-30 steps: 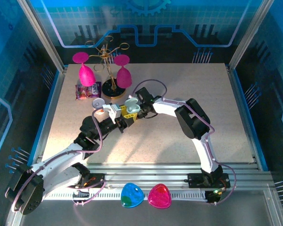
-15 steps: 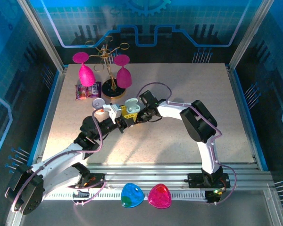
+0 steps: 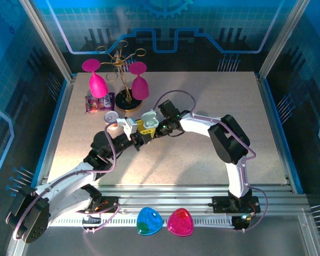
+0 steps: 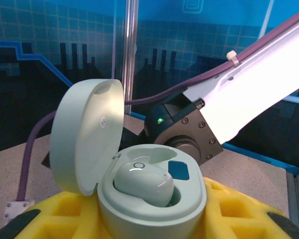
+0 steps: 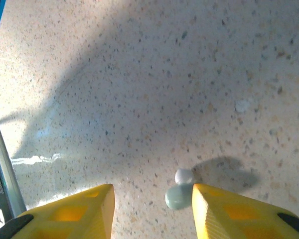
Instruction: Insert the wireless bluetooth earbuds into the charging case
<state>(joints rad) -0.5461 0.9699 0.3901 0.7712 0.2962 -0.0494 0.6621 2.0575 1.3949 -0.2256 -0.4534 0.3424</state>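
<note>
- The loose earbud (image 5: 179,193) lies, as far as we can tell, on the tabletop (image 3: 218,101) near its middle. It shows just beyond the tip of the right-hand finger in the right wrist view.
- The right gripper (image 5: 150,191) has its jaws spread, pinching nothing.
- A second earbud (image 4: 142,184) already sits in the charging case (image 4: 154,219). The socket (image 4: 178,170) beside it looks vacant, and the lid (image 4: 87,139) is hinged up.
- The left gripper (image 3: 143,128) clamps the case off the surface, a little left of the tabletop's centre.
- Step, our reading: pick up the loose bud. We would centre the jaws on it first, since a one-sided close could flick it away. Then pinch the body gently.
- Versus a second ago: the right gripper was already low over the tabletop and has risen and shifted slightly. Left arm and case unmoved.
</note>
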